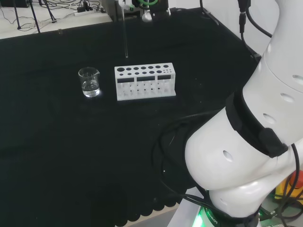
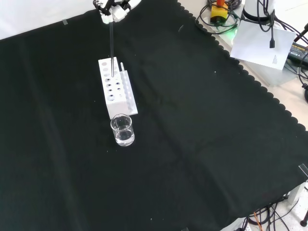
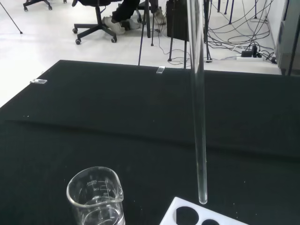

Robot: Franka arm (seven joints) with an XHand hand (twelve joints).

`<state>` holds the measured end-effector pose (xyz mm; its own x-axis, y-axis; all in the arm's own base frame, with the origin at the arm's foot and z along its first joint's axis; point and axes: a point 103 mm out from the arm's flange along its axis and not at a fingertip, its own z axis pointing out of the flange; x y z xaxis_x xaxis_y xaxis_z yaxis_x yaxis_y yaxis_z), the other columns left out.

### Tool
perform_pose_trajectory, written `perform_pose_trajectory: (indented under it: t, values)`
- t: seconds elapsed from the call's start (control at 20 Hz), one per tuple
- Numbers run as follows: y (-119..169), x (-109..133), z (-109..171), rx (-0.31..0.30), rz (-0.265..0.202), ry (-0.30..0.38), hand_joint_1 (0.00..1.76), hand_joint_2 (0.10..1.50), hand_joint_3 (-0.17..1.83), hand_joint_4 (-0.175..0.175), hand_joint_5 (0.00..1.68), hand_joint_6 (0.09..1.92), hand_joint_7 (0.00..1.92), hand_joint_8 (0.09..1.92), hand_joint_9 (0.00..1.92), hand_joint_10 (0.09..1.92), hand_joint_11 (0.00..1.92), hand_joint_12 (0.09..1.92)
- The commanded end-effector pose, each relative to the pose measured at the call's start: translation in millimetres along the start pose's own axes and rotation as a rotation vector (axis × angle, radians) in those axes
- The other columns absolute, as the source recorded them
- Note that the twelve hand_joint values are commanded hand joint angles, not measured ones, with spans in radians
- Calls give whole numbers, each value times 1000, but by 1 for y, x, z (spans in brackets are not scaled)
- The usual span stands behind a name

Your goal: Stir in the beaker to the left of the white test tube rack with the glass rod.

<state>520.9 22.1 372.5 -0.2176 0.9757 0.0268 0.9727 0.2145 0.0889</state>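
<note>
A small clear glass beaker with some clear liquid stands on the black cloth, just left of the white test tube rack in the head view. In the front view the beaker is nearer than the rack. The hand is high at the front view's top edge, its fingers pinched on the top of a long glass rod. The rod hangs upright, its lower tip above the rack's end holes and beside the beaker, as the rod shows in the wrist view.
The arm's white links rise at the head view's right. The cloth's scalloped edge runs down the front view's right, with cables and equipment beyond it. Bare black cloth lies all around the beaker and rack.
</note>
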Motion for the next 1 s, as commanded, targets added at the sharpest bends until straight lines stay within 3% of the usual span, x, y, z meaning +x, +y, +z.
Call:
perform_pose_trajectory:
  t: [0.05,0.35,1.0]
  values:
    - [2,4,5,11,-10,-4,1358,1224,0,-175,716,931,723,1416,815,1630,1499,932]
    - [9,13,9,16,-23,18,1358,1224,0,-175,716,932,723,1416,815,1631,1498,934]
    - [46,54,12,9,-104,55,1358,1225,0,-175,715,932,721,1418,814,1632,1498,940]
